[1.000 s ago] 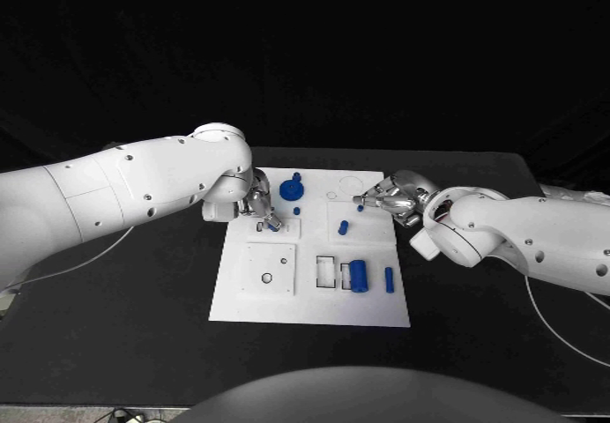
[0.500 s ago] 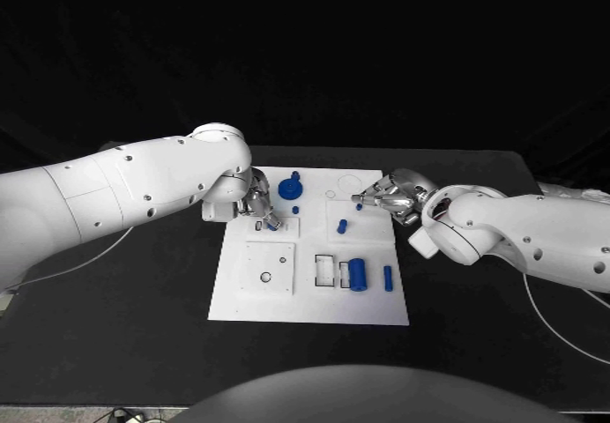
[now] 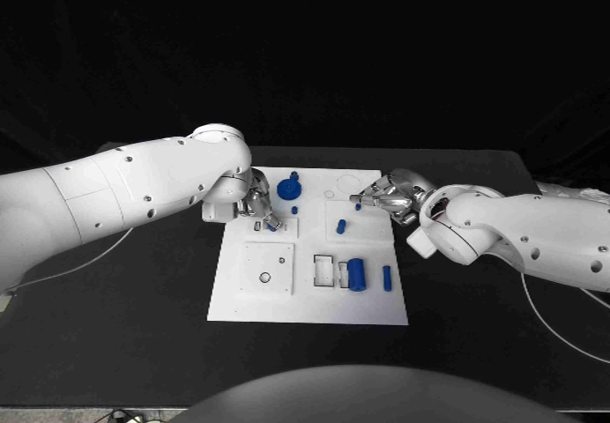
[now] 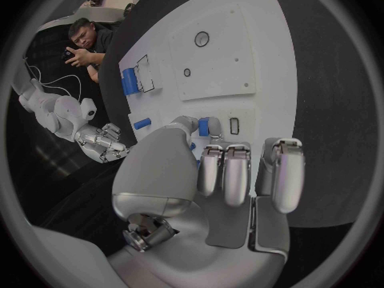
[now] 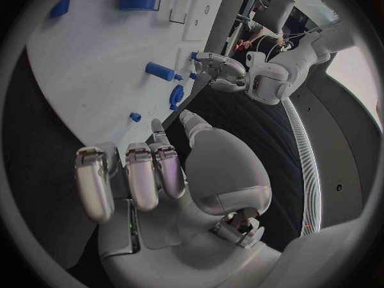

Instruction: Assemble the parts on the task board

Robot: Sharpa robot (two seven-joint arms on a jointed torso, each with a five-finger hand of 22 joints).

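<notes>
Task board [image 3: 311, 300] lies flat mid-bench [image 3: 127, 326], I see, with blue parts scattered on it: a large cylinder [image 3: 359, 275] near its front, a small peg [image 3: 342, 226] at centre. My left hand [image 3: 258, 210] pinches a small blue part [image 4: 204, 126] over the board's far-left area. My right hand [image 3: 385, 197] hovers, nearly closed, over the far-right area.

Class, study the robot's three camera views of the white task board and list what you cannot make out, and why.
- Head view: whether the right hand holds a part; its fingers hide the tip.
- Left wrist view: how the small blue part at the left hand is held; the thumb covers part of it.
- Head view: markings on the task board; too small.
</notes>
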